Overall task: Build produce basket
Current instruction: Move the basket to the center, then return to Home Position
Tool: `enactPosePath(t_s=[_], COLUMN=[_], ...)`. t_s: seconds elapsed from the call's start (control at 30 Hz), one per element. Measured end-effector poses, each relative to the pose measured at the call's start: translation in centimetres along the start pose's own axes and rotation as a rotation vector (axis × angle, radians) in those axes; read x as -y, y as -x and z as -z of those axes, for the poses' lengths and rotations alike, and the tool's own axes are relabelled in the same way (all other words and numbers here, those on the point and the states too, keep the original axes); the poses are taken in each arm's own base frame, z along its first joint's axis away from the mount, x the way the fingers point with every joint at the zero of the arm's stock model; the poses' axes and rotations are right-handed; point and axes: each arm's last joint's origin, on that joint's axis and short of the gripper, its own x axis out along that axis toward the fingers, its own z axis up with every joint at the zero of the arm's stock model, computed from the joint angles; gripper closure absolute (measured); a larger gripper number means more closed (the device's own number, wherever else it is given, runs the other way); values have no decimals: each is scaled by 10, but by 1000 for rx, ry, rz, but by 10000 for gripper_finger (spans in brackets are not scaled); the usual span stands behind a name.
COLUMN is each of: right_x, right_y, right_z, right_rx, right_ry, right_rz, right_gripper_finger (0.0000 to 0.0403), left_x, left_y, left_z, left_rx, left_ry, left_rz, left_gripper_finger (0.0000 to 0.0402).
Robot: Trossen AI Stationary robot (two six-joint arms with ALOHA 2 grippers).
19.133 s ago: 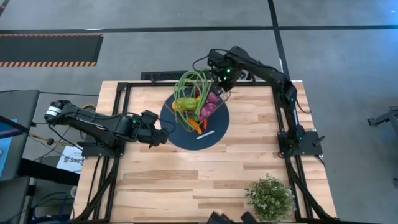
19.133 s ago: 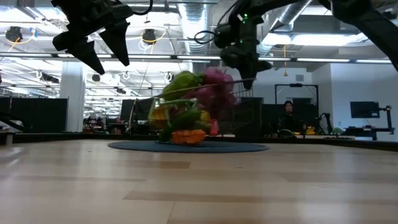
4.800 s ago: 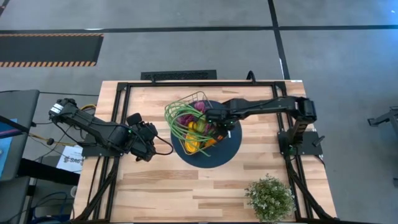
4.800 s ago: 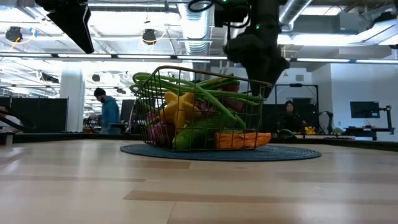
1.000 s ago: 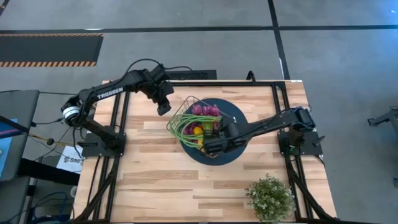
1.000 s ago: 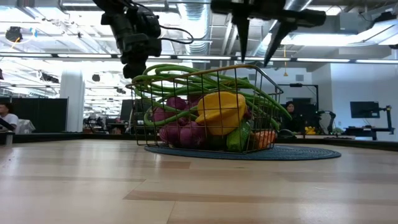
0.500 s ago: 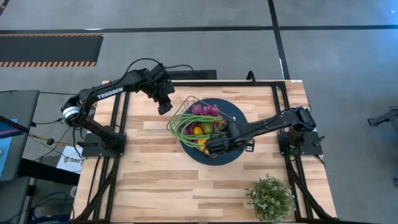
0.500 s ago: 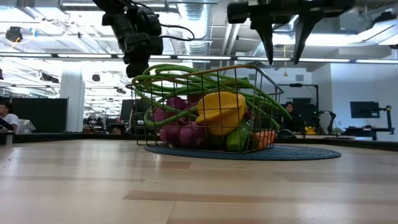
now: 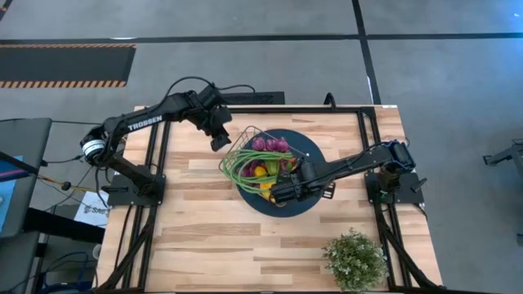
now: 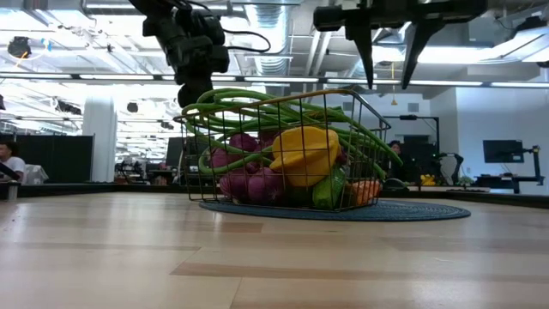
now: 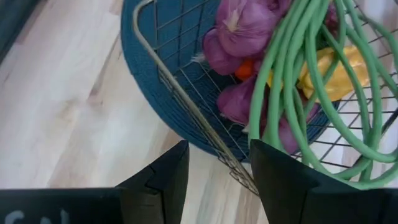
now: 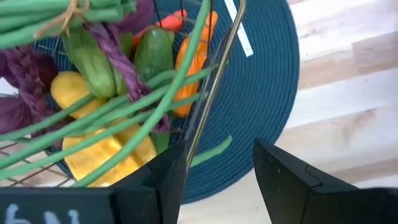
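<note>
- Wooden table (image 9: pixel 212 237) sits in a big open workshop, with one bushy potted plant (image 9: pixel 354 260) at the near right corner.
- One wire basket (image 10: pixel 279 150) sits on one round blue plate (image 9: pixel 313 149), middle of the table.
- The produce (image 10: pixel 292 159) is piled inside: a yellow pepper (image 10: pixel 304 156), some purple onion-like bulbs, a green piece next to one orange carrot (image 10: pixel 367 190), and long green beans (image 9: pixel 237 167) looping over the rim. Can't count the beans.
- Two arms. The left gripper (image 9: pixel 219 140) hovers by the basket's far left corner, fingers apart over the rim, nothing in them.
- The right gripper (image 9: pixel 282 194) is at the near edge, fingers spread, also holding nothing.
- Versus a second ago, the right gripper has swung a bit toward its own side; basket hasn't budged.
</note>
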Motion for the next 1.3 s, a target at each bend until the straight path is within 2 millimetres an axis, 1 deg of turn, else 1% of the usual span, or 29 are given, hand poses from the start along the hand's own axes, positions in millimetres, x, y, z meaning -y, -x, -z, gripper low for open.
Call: enactPosePath(t_s=[0.1, 0.33, 0.4, 0.5, 0.67, 0.73, 0.9, 1.0, 1.3], right_x=[0, -9, -11, -13, -13, -14, -17, -17, -17], right_y=[-2, -21, -26, -29, -30, -30, -32, -33, -32], right_z=[-2, 10, 13, 15, 14, 13, 10, 10, 11], right_rx=[25, 52, 59, 62, 62, 62, 58, 59, 59], right_ry=[2, 21, 27, 28, 25, 22, 24, 36, 24], right_rz=[9, 60, 73, 79, 78, 80, 77, 78, 75], right_gripper_finger=[200, 197, 197, 199, 205, 207, 212, 213, 212], left_x=[3, 5, 3, -2, -10, -11, -12, -10, 2], left_y=[-2, -6, -13, -28, -52, -57, -58, -52, -13], left_z=[0, -2, -3, -2, -1, -1, -2, -8, -41], left_rx=[-12, -14, -36, -84, -150, -158, -149, -136, -72], left_ry=[-14, -26, -16, -2, 21, 22, 11, -2, -78], left_rz=[-45, -95, -92, -83, -35, -30, -26, -21, -34], left_gripper_finger=[246, 246, 246, 246, 246, 246, 246, 246, 246])
